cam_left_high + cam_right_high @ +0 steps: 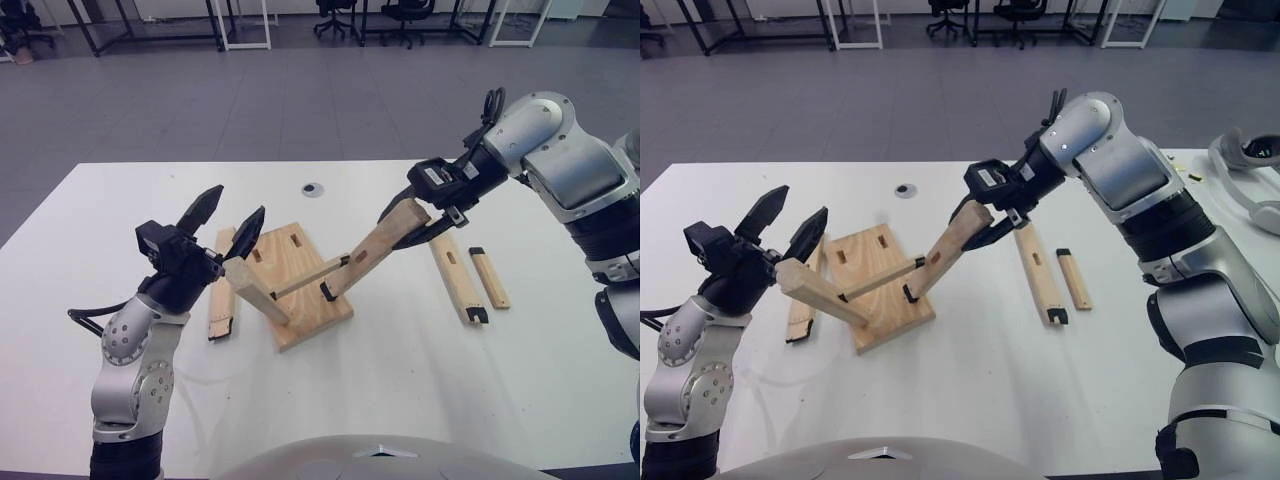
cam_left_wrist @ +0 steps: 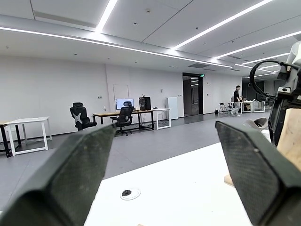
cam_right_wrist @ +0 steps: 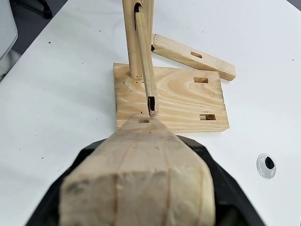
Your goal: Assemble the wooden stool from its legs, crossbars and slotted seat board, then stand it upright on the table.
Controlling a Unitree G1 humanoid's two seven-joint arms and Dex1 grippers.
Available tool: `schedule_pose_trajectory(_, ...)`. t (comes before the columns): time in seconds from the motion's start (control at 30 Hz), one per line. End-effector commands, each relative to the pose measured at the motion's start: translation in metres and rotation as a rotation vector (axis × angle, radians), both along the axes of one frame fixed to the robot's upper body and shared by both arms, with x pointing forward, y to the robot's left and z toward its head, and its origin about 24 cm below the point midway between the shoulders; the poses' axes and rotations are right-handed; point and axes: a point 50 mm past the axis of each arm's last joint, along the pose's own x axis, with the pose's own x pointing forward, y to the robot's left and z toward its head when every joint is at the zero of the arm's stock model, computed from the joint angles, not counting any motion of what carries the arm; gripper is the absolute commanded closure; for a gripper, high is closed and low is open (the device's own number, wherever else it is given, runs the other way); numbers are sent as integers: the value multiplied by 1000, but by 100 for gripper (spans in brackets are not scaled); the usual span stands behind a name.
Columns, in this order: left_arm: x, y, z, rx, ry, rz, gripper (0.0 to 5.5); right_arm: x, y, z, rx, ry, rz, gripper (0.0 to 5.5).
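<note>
The slotted seat board (image 1: pixel 312 318) lies flat on the white table. Over it are two legs, with a thin crossbar (image 1: pixel 310 277) joined to the left one only. My right gripper (image 1: pixel 418 215) is shut on the top of the right leg (image 1: pixel 375 250), which leans with its foot on the board. The left leg (image 1: pixel 257 292) slants down onto the board's near edge. Its upper end rests against the base of my left gripper (image 1: pixel 239 199), whose fingers (image 2: pixel 61 183) stand wide open with nothing between them. In the right wrist view the held leg (image 3: pixel 141 174) points down at the board (image 3: pixel 183 96).
A loose leg (image 1: pixel 222 300) lies left of the board. Another loose leg (image 1: pixel 458 275) and a short crossbar (image 1: pixel 490 277) lie to its right. A cable grommet (image 1: pixel 313 188) sits behind it. A white headset (image 1: pixel 1250 165) rests at the far right edge of the table.
</note>
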Motion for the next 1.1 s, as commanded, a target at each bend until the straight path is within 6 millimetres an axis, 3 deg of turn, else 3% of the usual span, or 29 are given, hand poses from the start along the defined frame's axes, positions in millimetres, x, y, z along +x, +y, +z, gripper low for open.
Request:
schedule_pose_trajectory(0.03, -1, -2, 0, 3, -14, 16, 157, 3, 8, 10, -28, 89, -26, 343)
schedule_pose_trajectory(0.17, -2, -2, -1, -4, -18, 25, 157, 6, 13, 14, -44, 163, -48, 343)
schedule_pose_trajectory(0.53, -2, -3, -3, -16, -26, 52, 157, 1, 22, 7, -142, 108, 30, 343)
schedule_pose_trajectory(0.83, 0, -7, -4, -41, -38, 84, 157, -1, 54, 13, -208, 62, 120, 343)
schedule_pose_trajectory(1.1, -1, -5, -5, -47, -45, 112, 157, -4, 45, 8, -243, 48, 136, 343)
